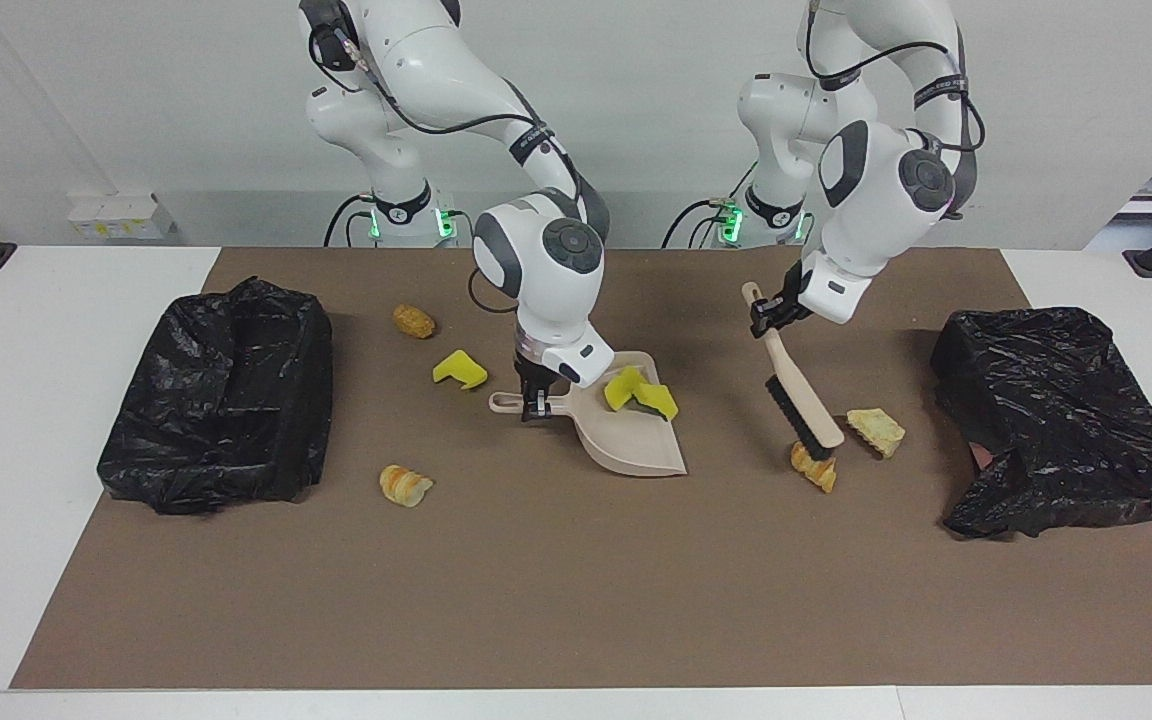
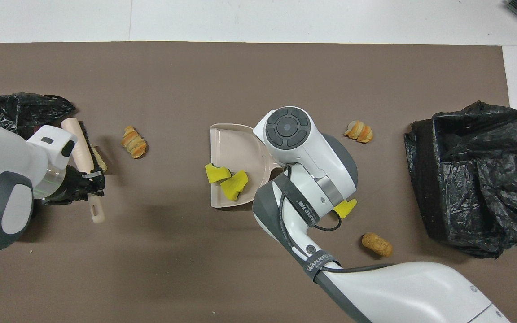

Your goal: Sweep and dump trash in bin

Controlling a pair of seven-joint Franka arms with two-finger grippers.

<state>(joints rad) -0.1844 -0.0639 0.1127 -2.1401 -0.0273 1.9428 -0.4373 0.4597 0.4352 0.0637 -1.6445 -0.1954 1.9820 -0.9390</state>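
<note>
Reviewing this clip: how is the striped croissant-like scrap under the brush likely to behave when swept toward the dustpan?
The croissant-like scrap looks small and probably light, so the brush should shift it easily. Its rounded, tapered shape suggests it may roll or veer rather than slide straight. The mat looks matte, so some drag seems likely on the way to the dustpan.

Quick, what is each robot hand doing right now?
Left gripper: shut on the brush handle.
Right gripper: shut on the dustpan handle.

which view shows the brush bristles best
The facing view: the brush hangs from the left gripper, its dark bristles in full sight. In the overhead view the wooden back covers most of them, showing only a bristle edge.
</note>
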